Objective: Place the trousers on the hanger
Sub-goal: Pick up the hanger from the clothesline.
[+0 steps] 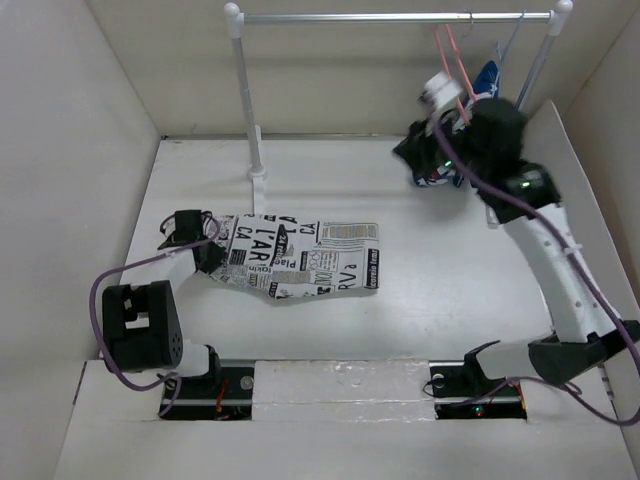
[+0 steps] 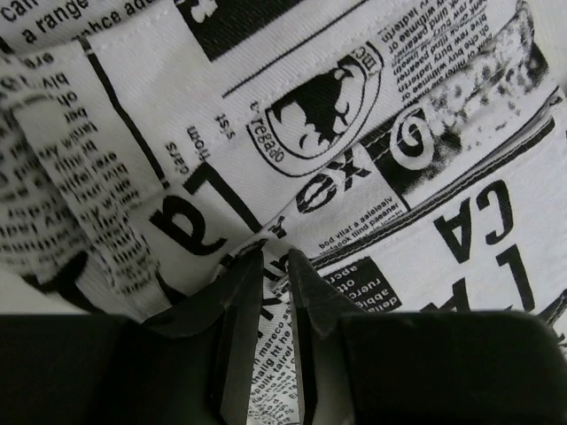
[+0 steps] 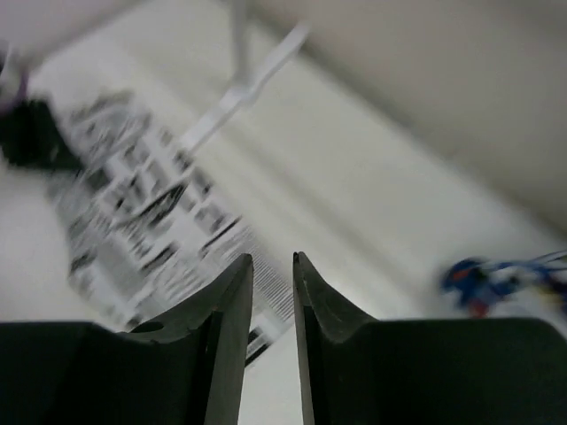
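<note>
The white desk point(image 1: 450, 300), walled in by pale panels, carries a clothes rail point(image 1: 400, 17) along its far edge: two white posts joined by a metal bar. The trousers point(image 1: 300, 255) lie flat and loosely folded on the left-centre of the desk, well apart from the rail's right end, their white cloth covered in black newspaper print. The left arm curls in from its base to the left edge of the trousers. In its wrist view the left end effector point(image 2: 275, 252) is nearly closed, with a raised fold of the printed cloth pinched between its two dark fingers. The right arm reaches up the right side of the desk toward the right end of the rail. The right end effector point(image 3: 273, 258) has its fingers only a narrow gap apart and holds nothing; its blurred wrist view looks back across the desk at the trousers and one rail post. The hanger point(image 1: 452, 55), thin and pink, hangs by its hook from the bar near the right post, just beside the right arm's wrist. A pale blue hanger point(image 1: 510, 38) hangs next to it, closer to the post, with a blue, white and red patterned garment point(image 1: 487, 75) below it, partly hidden by the arm
</note>
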